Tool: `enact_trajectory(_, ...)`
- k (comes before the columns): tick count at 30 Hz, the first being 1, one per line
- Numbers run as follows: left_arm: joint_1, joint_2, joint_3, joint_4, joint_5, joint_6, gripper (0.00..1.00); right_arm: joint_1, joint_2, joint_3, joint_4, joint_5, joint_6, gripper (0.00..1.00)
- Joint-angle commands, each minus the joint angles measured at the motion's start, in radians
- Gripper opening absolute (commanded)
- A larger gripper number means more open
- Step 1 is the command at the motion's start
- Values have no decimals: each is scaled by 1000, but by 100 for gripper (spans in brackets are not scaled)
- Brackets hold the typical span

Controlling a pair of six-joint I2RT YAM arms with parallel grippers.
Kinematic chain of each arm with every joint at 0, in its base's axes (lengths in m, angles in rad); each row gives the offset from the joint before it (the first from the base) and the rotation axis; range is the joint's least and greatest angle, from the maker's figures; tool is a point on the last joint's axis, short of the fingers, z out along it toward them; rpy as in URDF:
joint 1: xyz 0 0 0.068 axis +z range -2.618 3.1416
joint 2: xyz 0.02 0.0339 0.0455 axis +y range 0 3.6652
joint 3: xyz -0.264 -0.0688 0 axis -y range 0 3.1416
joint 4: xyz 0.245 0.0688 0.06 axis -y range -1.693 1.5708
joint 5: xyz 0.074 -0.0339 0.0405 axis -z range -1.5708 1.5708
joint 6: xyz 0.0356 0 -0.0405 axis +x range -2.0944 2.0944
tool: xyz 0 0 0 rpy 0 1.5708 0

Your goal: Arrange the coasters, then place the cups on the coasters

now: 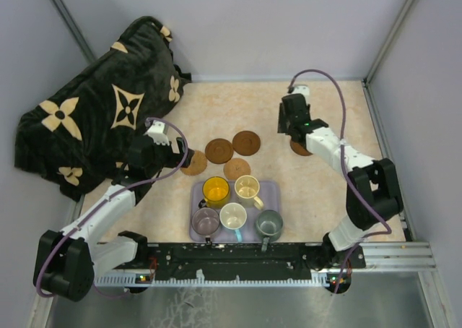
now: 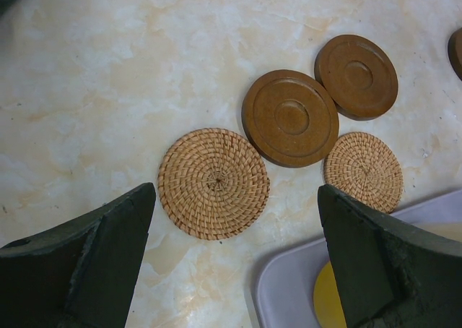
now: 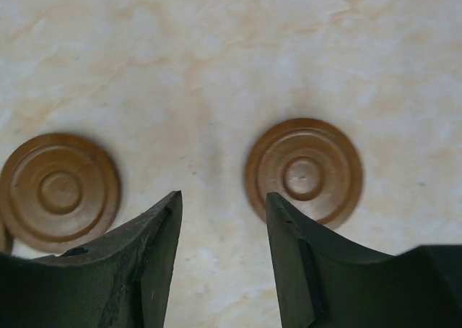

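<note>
Four coasters [image 1: 219, 150] cluster mid-worktop [image 1: 325, 104]. The fifth coaster [image 3: 303, 173] lies apart, right, below the right hand [image 3: 224, 198], which is partly spread and empty. Cups [image 1: 233, 216] all sit in the lavender tray [image 1: 273, 191], nearer. The left hand [image 2: 237, 191] is spread wide, empty, over the leftmost woven coaster [image 2: 214, 183].

Colours on my feed
I see tan woven coasters [image 2: 214, 183], brown ringed coasters [image 2: 290, 118], cream marbled counter [image 1: 238, 104], lavender tray [image 1: 271, 191], flowered black cloth [image 1: 94, 118]; yellow cup [image 1: 215, 191], cream cup [image 1: 247, 188], mauve cup [image 1: 205, 219], white blue-handled cup [image 1: 233, 216], grey-green cup [image 1: 268, 223].
</note>
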Motion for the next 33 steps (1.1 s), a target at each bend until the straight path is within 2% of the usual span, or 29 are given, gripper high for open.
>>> enact_trajectory(1,0,2,-1,23,-6,-2,99,90,59,63,2,-66,14,51)
enact_trajectory(13,-1,8,-15,39,-1,-11,99,206,306,223,8,-130,30,51)
enact_trajectory(17,-1,11,-20,41,3,-13,99,215,353,252,16,-166,34,62)
enact_trajectory(20,-1,11,-21,45,2,-13,99,220,383,273,9,-165,33,64)
enact_trajectory(24,0,14,-21,45,0,-12,99,222,418,289,2,-160,30,72)
enact_trajectory(33,0,26,-20,48,-1,-10,99,223,457,288,-11,-140,31,69)
